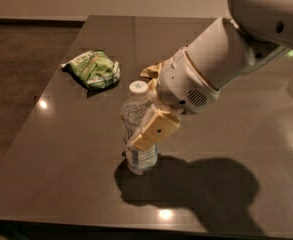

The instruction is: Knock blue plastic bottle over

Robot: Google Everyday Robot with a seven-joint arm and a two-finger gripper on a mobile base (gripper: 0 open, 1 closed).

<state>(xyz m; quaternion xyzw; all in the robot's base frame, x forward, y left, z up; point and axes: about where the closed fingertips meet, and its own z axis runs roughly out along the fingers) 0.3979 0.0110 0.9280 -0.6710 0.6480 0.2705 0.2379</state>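
Observation:
The blue plastic bottle (134, 113) is a small clear water bottle with a white cap and a white-and-blue label. It stands upright on the dark table (61, 174), near the front middle. My gripper (150, 130) is cream-coloured and comes in from the right at the end of the white arm (221, 59). It lies against the bottle's front right side at mid height and covers part of the body. The bottle's cap and base show above and below it.
A green snack bag (93, 69) lies at the back left of the table. A brown-and-yellow chip bag (152, 71) is mostly hidden behind the arm. The arm's shadow falls on the table to the right of the bottle. The table's front edge is close below.

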